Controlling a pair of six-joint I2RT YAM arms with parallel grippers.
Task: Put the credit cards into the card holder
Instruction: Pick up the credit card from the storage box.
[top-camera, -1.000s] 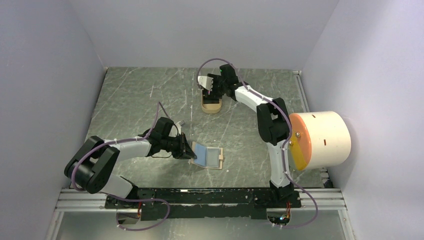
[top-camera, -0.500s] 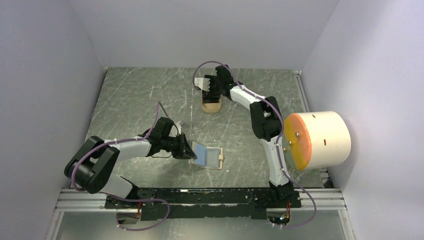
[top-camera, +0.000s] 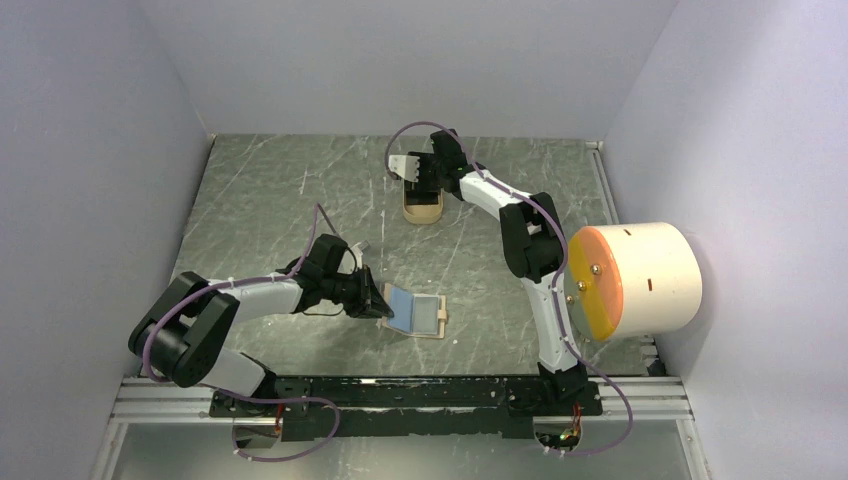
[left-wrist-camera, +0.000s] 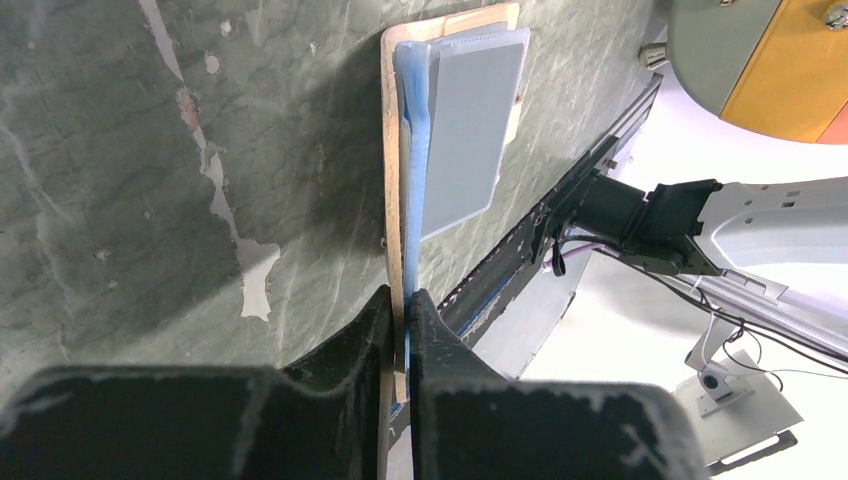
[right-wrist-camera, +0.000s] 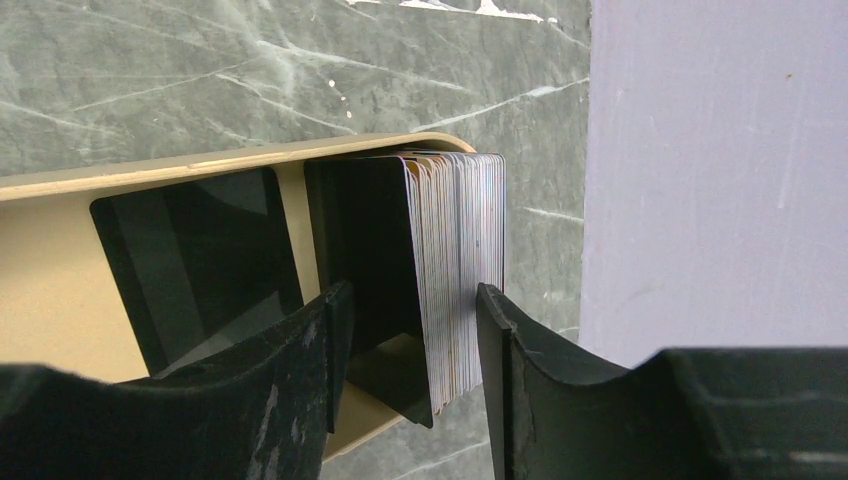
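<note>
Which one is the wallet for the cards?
Find the big white drum with the orange face on the right. Left of it, toward the front, lies the card holder, pinched by the left gripper. It is open and shiny blue inside, unlike the tan tray behind.

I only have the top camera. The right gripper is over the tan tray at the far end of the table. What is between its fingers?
Observer: The right gripper has its jaws either side of an upright stack of credit cards at one end of the tray. I can't tell whether they touch it.
Operator: Anything else in that tray?
Observer: One separate black card, beside the stack.
Operator: Is the left arm actually holding the wallet?
Observer: Yes, the left gripper is shut on one edge of the open card holder.
</note>
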